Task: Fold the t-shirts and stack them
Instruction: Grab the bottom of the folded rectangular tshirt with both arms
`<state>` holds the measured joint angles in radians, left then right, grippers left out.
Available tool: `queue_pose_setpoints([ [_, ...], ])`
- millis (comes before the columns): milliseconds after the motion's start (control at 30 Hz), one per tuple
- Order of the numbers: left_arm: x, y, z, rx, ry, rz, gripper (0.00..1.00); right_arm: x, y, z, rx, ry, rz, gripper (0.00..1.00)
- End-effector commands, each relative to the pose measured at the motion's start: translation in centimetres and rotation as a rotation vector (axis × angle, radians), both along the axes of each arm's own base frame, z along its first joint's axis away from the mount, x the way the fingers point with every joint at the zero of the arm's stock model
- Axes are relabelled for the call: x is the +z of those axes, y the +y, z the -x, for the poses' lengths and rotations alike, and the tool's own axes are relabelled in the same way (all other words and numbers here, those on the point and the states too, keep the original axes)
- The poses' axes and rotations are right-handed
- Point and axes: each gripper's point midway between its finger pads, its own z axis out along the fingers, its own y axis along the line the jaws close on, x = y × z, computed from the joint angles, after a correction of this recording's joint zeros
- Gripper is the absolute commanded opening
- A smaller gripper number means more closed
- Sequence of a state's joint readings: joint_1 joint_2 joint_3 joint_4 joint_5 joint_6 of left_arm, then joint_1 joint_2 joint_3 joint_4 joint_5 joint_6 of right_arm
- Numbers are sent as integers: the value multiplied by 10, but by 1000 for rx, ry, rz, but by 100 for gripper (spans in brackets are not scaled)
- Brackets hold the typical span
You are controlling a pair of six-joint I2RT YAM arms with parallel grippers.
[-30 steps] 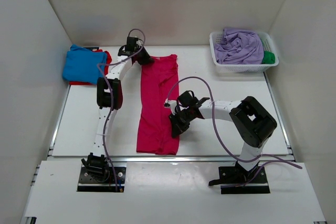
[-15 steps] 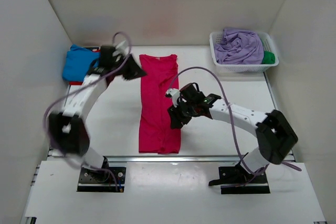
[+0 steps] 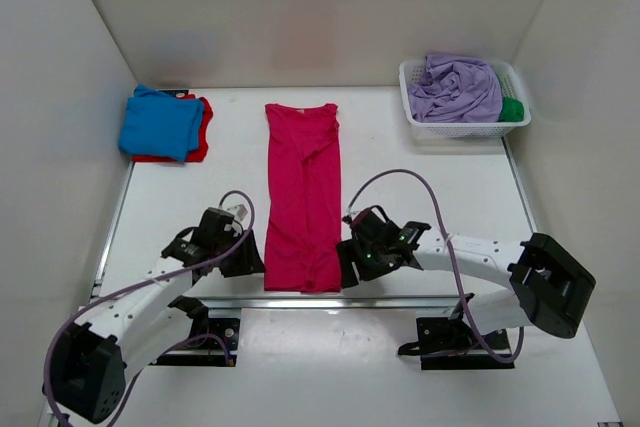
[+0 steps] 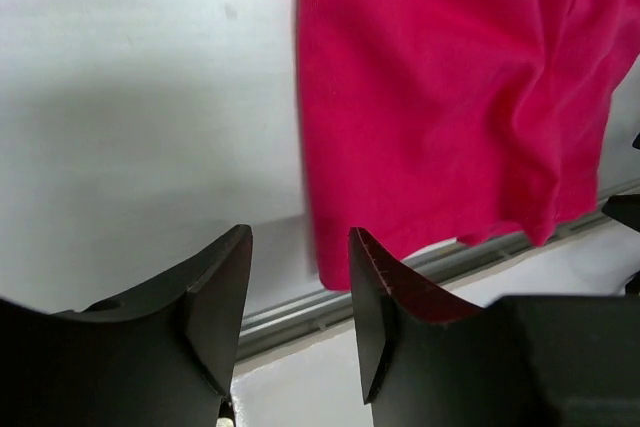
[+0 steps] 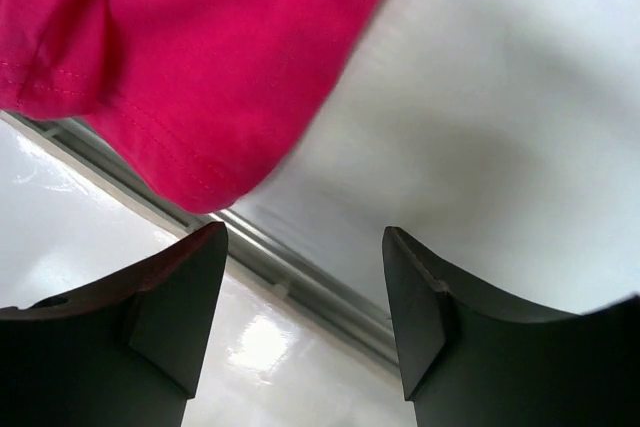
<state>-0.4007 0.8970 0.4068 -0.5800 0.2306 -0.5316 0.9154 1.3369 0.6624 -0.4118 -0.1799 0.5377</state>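
A crimson-pink t-shirt (image 3: 303, 197) lies folded into a long narrow strip down the middle of the table, collar at the far end. Its near hem shows in both wrist views (image 4: 450, 97) (image 5: 200, 57). My left gripper (image 3: 246, 259) sits low beside the hem's left corner, open, nothing between its fingers (image 4: 300, 292). My right gripper (image 3: 349, 264) sits beside the hem's right corner, open and empty (image 5: 305, 297). A bright blue t-shirt (image 3: 158, 123) lies folded on a red t-shirt (image 3: 203, 117) at the far left. A lavender t-shirt (image 3: 455, 87) and a green one (image 3: 512, 109) fill the basket.
The white latticed basket (image 3: 440, 128) stands at the far right. A metal rail (image 3: 400, 299) marks the table's near edge just under both grippers. White walls close in the left, back and right sides.
Both arms swung from the shirt's upper and middle parts down to its near hem. Both grippers opened. The shirt now lies flatter and straighter.
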Motion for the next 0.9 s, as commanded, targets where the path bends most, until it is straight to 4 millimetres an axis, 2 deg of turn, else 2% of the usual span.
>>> queue_pose_setpoints([
  [0,7,-7,-6,19,-66,23,55,7,18,-4,-143,-26,-51,61],
  [267,9,-7,-3,45,-73,-8,57,5,36,-6,-171,-37,3,58],
  [333,4,-6,2,45,-50,-29,58,6,40,-5,-168,-33,1,59],
  [567,-4,-19,16,19,-15,5,61,-1,43,-5,-178,-49,63,58],
  [633,-12,-20,24,2,1,-9,60,0,45,-4,-178,-51,58,54],
  [667,-10,-24,23,0,-4,1,60,-1,44,-2,-172,-48,64,54],
  [767,-17,-25,27,-21,18,-18,55,-4,43,-1,-175,-38,81,47],
  [867,-18,-31,28,-40,24,-22,43,-2,42,2,-160,-46,80,39],
])
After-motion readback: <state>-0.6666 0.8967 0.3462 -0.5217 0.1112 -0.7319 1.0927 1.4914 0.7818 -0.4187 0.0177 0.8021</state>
